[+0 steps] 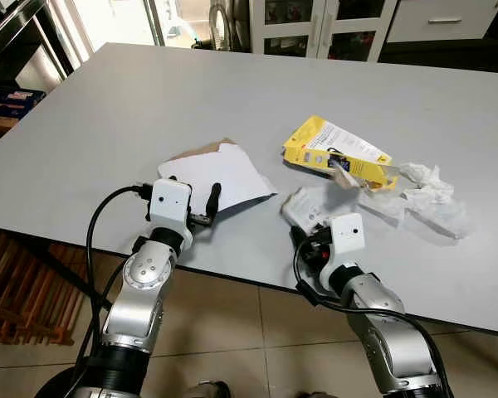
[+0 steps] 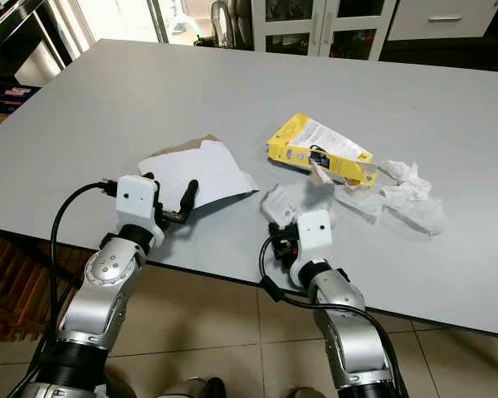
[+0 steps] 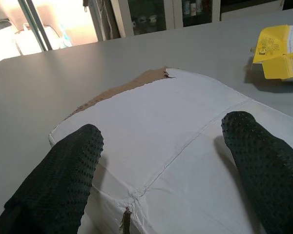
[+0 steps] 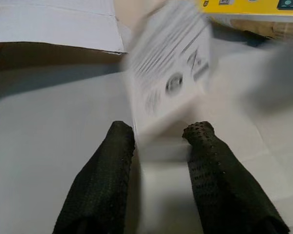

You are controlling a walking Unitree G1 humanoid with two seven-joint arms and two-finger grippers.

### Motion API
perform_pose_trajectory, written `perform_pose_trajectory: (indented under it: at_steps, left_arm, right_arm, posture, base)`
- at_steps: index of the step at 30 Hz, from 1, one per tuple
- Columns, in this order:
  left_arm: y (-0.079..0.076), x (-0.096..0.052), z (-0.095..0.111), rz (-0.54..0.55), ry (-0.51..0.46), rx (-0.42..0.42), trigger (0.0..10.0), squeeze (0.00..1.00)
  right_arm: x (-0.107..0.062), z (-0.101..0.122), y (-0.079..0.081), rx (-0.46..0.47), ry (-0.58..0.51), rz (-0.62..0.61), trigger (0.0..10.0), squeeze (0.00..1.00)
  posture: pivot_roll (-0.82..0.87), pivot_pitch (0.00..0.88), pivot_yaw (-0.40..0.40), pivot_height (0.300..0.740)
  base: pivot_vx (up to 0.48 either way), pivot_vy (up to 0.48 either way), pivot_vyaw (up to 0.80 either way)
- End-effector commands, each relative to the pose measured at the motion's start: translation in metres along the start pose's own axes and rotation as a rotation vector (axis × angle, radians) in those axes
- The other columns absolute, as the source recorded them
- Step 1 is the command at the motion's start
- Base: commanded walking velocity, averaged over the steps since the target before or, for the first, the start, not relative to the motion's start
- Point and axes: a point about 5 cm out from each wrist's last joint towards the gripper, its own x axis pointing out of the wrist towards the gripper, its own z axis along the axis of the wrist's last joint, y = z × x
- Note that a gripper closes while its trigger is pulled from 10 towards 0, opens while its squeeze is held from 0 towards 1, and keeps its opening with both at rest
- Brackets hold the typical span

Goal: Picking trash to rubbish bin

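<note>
Right pincer (image 4: 158,141) clamps a blurred white printed packet (image 4: 168,83); left pincer (image 3: 161,170) wide.

The left end effector (image 3: 158,180) holds its two black dotted fingers (image 3: 58,180) spread wide apart over a flattened white cardboard sheet (image 3: 171,146) lying on the grey worktop (image 3: 49,83). The sheet has fold creases and a torn brown edge on its far side. A yellow box (image 3: 278,51) lies farther off on the worktop, with glass-fronted cabinets (image 3: 151,14) beyond.
</note>
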Motion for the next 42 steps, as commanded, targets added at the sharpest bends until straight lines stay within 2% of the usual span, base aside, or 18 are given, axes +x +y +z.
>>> perform_pose_trajectory:
  at_steps: [1, 17, 22, 39, 40, 42]
  left_arm:
    - [0.0, -0.001, 0.0, -0.001, 0.008, 0.016, 10.0, 0.0]
    - [0.0, -0.001, 0.0, 0.0, 0.007, 0.017, 10.0, 0.0]
    - [-0.001, 0.0, 0.0, -0.003, 0.007, 0.016, 10.0, 0.0]
    - [-0.003, 0.002, 0.001, 0.002, 0.004, 0.009, 10.0, 0.0]
    - [-0.003, 0.002, 0.001, 0.002, 0.003, 0.008, 10.0, 0.0]
    - [-0.003, 0.002, 0.001, 0.003, 0.002, 0.007, 10.0, 0.0]
  right_arm:
    - [-0.001, -0.003, 0.001, 0.0, 0.005, 0.003, 0.0, 0.0]
    - [0.0, 0.0, -0.004, -0.021, -0.02, -0.034, 0.0, 0.0]
    - [0.001, 0.011, -0.006, -0.078, -0.066, -0.062, 0.0, 0.0]
    - [0.002, 0.034, -0.006, -0.149, -0.155, -0.091, 0.0, 0.0]
    - [0.002, 0.038, -0.005, -0.162, -0.172, -0.095, 0.7, 0.0]
    - [0.002, 0.045, -0.005, -0.18, -0.197, -0.098, 0.8, 0.0]
  posture:
    - [-0.04, 0.127, 0.071, 0.74]
    - [-0.04, 0.124, 0.07, 0.74]
    - [-0.04, 0.125, 0.071, 0.74]
    - [-0.05, 0.12, 0.066, 0.74]
    - [-0.05, 0.12, 0.066, 0.74]
    - [-0.05, 0.12, 0.065, 0.74]
  base:
    - [0.0, 0.0, 0.0]
    - [0.0, 0.0, 0.0]
    - [0.0, 0.0, 0.0]
    - [0.0, 0.0, 0.0]
    - [0.0, 0.0, 0.0]
    - [0.0, 0.0, 0.0]
